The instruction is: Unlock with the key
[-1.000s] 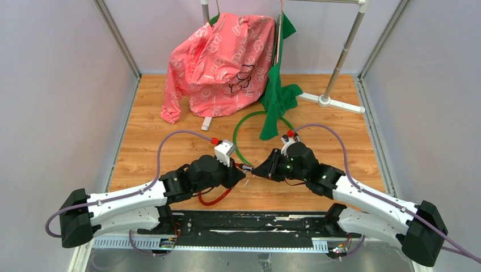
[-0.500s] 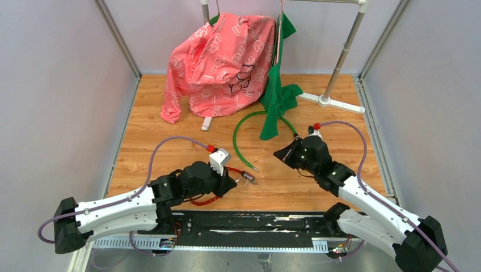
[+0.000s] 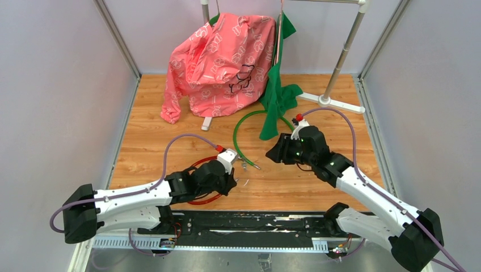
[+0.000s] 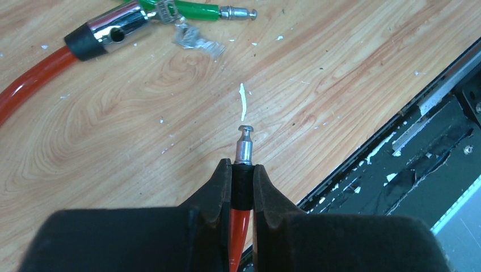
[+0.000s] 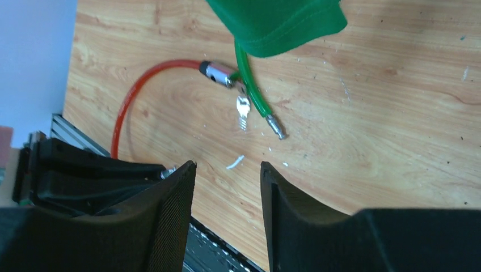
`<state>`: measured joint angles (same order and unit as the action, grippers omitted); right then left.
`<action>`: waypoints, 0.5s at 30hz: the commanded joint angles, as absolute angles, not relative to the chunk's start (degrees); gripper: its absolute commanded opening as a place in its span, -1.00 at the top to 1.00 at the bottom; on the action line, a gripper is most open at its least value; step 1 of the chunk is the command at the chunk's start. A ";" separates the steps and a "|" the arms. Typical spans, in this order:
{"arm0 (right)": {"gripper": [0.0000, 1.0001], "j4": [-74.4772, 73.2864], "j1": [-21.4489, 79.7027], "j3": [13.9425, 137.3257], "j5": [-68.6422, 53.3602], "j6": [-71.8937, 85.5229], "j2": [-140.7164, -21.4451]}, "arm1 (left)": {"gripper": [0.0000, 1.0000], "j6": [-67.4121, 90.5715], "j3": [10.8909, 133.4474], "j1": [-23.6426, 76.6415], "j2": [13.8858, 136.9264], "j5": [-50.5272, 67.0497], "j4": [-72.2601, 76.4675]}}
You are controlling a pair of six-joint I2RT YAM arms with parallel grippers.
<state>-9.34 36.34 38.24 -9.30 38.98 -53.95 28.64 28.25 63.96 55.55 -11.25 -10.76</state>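
step: red cable (image 4: 28, 79) looks already opened. its pin end (image 4: 245, 141) is out of the lock barrel (image 4: 110, 35). unlock judged done or nearly so.
key: key (image 4: 195, 41) lies right at the barrel's open end, on the wood. can't tell if a blade sits in the keyhole.
left gripper: left gripper (image 4: 243, 170) is pressed together on the black collar of the pin end, metal tip sticking out past the fingers. held low over the wood, on the near side of the barrel, apart from it.
right gripper: right gripper (image 5: 228, 170) has fingers spread w/ nothing between them. hovers above the wood, to the right of the barrel.
next move: prob just set the pin end down well apart from the barrel and let go. if a check is wanted, right arm would need to come down onto the key, which is small and flat, so a fine pinch.
green cable: green cable (image 4: 187, 8) crosses just beside the barrel, its own metal tip lying free just past it. easy to mix up w/ the red one.
surface: table (image 4: 142, 113) is wood grain, scuffed, w/ pale flecks. white scrap (image 4: 243, 99) lies between barrel and pin end.
room: grey walls (image 3: 57, 85) w/ metal posts. far behind the barrel: pink jacket (image 3: 218, 59) and green cloth (image 5: 278, 20) on a white rack (image 3: 343, 56).
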 commanded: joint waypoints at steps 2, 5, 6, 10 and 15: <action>0.01 -14.51 35.82 39.05 -13.84 30.67 -55.36 | 1.00 27.72 31.96 64.16 57.89 -14.27 -9.33; 0.01 -14.69 35.79 38.83 -15.06 30.94 -56.40 | 1.00 29.31 32.38 64.16 58.55 -17.30 -11.75; 0.01 -15.21 35.78 38.85 -15.10 30.95 -56.63 | 1.00 29.88 32.38 64.16 58.48 -18.32 -12.25; 0.01 -16.32 35.79 38.35 -14.96 30.76 -56.41 | 1.00 32.83 32.35 63.71 57.81 -23.94 -15.97; 0.01 -16.95 35.80 38.40 -14.85 30.65 -55.58 | 1.00 36.49 32.47 58.94 56.59 -28.33 -21.28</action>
